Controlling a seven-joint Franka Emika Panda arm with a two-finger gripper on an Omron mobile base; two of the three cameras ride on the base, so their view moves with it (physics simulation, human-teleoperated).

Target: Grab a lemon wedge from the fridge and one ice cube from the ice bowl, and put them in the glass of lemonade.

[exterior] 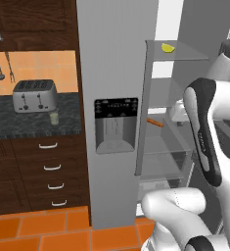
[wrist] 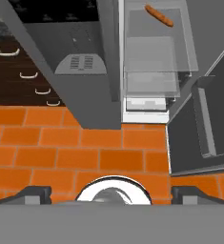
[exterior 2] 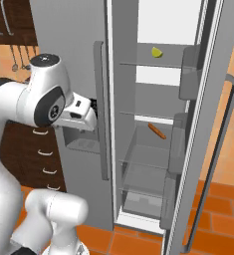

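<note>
Toaster (exterior: 34,95), with glass of lemonade (exterior: 54,118) just before it, left of fridge (exterior: 116,63). Fridge right door open. Lemon wedge (exterior 2: 157,52) on top shelf, above and right of gripper (wrist: 111,193). Fingers spread wide, holding nothing.

Yellow lemon wedge (exterior: 168,48) on open fridge's (exterior: 114,59) top shelf

The left base view looks forward and down from behind the arm at the fridge (exterior: 116,98), with the counter and toaster (exterior: 34,95) at nine o'clock. The right base view faces the open fridge (exterior 2: 153,124) interior more squarely. Both share its shelves, the lemon wedge (exterior: 168,48) and orange stick (exterior: 155,122). The hand view looks steeply down onto the tiled floor (wrist: 61,157) at six o'clock, fridge at twelve.
</note>
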